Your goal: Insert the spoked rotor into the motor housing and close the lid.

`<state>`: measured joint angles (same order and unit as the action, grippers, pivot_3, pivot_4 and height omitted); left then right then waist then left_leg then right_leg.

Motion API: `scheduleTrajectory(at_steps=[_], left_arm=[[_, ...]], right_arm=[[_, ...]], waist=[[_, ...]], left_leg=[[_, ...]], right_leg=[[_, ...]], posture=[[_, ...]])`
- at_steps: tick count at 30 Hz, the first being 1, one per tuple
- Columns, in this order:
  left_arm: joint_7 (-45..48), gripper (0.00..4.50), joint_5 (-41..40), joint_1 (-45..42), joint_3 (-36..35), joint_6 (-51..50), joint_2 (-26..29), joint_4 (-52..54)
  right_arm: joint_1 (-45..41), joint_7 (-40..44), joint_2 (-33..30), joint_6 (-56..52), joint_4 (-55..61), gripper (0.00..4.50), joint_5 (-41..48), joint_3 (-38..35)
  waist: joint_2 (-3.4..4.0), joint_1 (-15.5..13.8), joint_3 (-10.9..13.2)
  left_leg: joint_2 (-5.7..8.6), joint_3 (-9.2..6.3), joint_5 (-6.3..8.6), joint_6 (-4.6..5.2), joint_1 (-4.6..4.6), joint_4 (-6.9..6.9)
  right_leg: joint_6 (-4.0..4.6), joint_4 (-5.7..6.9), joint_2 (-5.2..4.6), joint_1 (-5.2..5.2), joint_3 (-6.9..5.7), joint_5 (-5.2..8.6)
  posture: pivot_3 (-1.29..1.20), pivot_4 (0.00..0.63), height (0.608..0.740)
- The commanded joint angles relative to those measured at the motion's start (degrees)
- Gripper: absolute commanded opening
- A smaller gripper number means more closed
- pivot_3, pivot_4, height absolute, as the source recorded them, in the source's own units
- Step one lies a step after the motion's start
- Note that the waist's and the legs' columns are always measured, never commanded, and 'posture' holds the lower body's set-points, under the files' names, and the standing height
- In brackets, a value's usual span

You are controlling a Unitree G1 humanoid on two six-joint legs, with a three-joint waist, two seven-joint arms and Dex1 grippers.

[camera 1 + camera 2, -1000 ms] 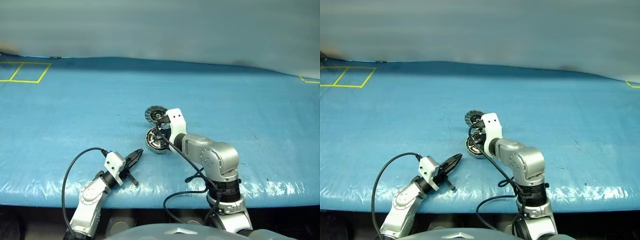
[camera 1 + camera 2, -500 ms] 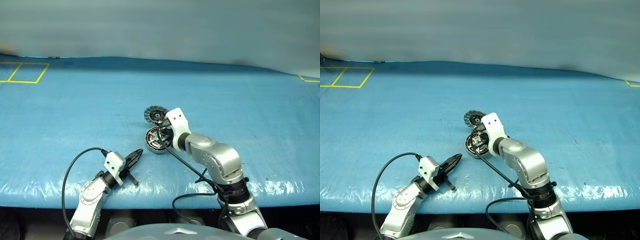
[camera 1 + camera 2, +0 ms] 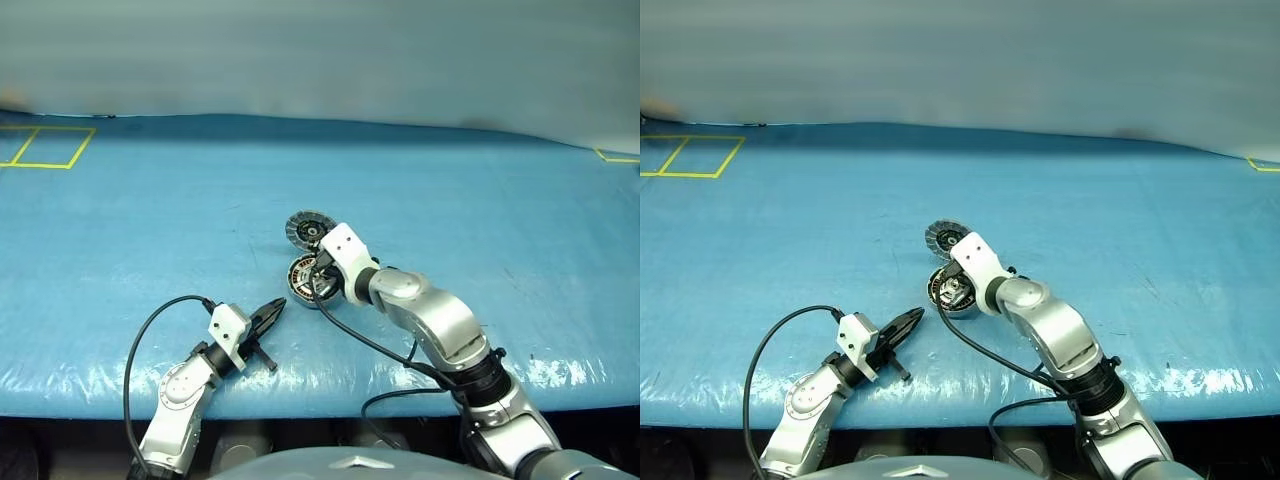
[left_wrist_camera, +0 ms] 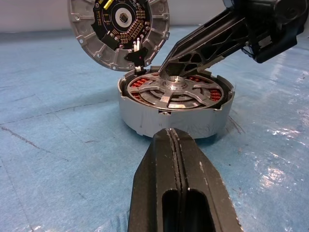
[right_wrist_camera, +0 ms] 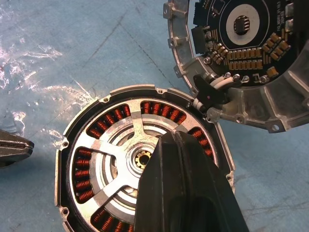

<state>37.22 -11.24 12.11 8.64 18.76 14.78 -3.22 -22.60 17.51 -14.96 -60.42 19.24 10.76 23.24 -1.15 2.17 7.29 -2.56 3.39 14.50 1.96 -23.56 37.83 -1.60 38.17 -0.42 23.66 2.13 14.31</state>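
Over the last second our right arm had swung its elbow outward and rolled its wrist, while the right gripper (image 4: 166, 72), its two black fingers pressed together and holding nothing, stayed over the round shallow grey metal motor housing (image 4: 176, 113) with its ring of copper-brown windings. The flat spoked rotor (image 5: 113, 166), silvery spokes meeting at a centre hub, lay seated inside the housing, so we judged the insertion done and this roll as a re-aiming for the lid. The round grey hinged lid (image 4: 119, 30), its inner face carrying a dark circuit disc, stood open and tilted up at the housing's far side, joined at the hinge. The closed fingertips rested at or just above the rotor's hub; we could not tell whether they touched. The lid stood just beyond them, near but apart. Our left gripper (image 3: 270, 312), fingers also together and empty, hung near the blue table's (image 3: 120, 230) front edge, pointing at the housing, only a short gap from it
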Motion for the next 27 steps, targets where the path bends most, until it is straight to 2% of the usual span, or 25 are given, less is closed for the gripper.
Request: scheduleTrajectory(at_steps=[1, 10, 13, 16, 18, 22, 27], left_arm=[[-0.36, 0.00, 0.05, -0.11, 0.20, 0.14, -0.10, 3.22], [-0.99, 0.00, -1.04, 0.85, -1.12, 1.18, 0.03, 4.02], [-1.03, 0.00, -1.08, 1.15, -1.32, 1.64, -0.06, 4.18], [-0.80, 0.00, -1.25, 1.69, -1.61, 1.84, 0.06, 4.52], [-0.73, 0.00, -1.25, 1.85, -1.66, 1.81, 0.08, 4.58], [-0.68, 0.00, -1.28, 1.76, -1.61, 1.80, -0.03, 4.42], [-0.40, 0.00, -1.09, 1.47, -1.33, 2.14, -0.04, 4.11]], right_arm=[[-0.44, 1.45, 0.65, 0.61, -0.51, 0.02, 0.23, 0.86], [1.41, 7.84, -1.84, 3.96, 9.90, 0.02, 6.54, -6.90], [2.63, 10.28, -6.92, 4.34, 12.83, 0.02, 6.84, -8.22], [1.93, 10.58, -13.47, -0.20, 13.45, 0.02, 5.84, -8.99], [0.47, 9.53, -15.49, -3.13, 12.45, 0.02, 5.36, -9.62], [-3.86, 4.93, -13.70, -5.31, 6.65, 0.02, 3.24, -12.35], [-8.66, 0.46, -9.76, 6.20, -7.07, 0.02, -1.82, -12.79]], waist=[[0.00, 0.00, 0.00], [0.07, -0.16, 0.09], [0.06, -0.51, 0.10], [0.07, -0.63, 0.12], [0.07, -0.64, 0.13], [0.09, -0.21, 0.14], [0.08, -0.33, 0.14]], left_leg=[[0.00, 0.01, 0.00, 0.00, 0.00, 0.00], [0.01, -0.02, 0.01, 0.01, -0.17, -0.02], [0.05, -0.05, 0.02, 0.02, -0.16, 0.00], [0.07, 0.00, 0.04, 0.05, -0.15, 0.02], [0.07, 0.03, 0.04, 0.06, -0.15, 0.04], [0.01, 0.05, 0.04, 0.05, -0.12, 0.03], [0.05, 0.06, 0.04, 0.06, -0.14, 0.01]], right_leg=[[0.00, 0.00, 0.00, 0.00, 0.00, 0.00], [0.00, -0.01, -0.03, 0.12, 0.00, 0.00], [-0.02, -0.08, -0.07, 0.06, -0.02, -0.01], [0.11, -0.17, -0.10, 0.04, -0.02, 0.07], [0.17, -0.17, -0.12, 0.05, 0.01, 0.09], [0.19, -0.09, -0.05, 0.08, 0.18, 0.09], [0.01, -0.09, -0.01, 0.08, 0.15, -0.02]], posture=[[0.00, 0.150, 0.740], [0.00, 0.150, 0.740], [0.00, 0.150, 0.740], [0.00, 0.150, 0.740], [0.00, 0.150, 0.740], [0.00, 0.150, 0.740], [0.00, 0.150, 0.740]])
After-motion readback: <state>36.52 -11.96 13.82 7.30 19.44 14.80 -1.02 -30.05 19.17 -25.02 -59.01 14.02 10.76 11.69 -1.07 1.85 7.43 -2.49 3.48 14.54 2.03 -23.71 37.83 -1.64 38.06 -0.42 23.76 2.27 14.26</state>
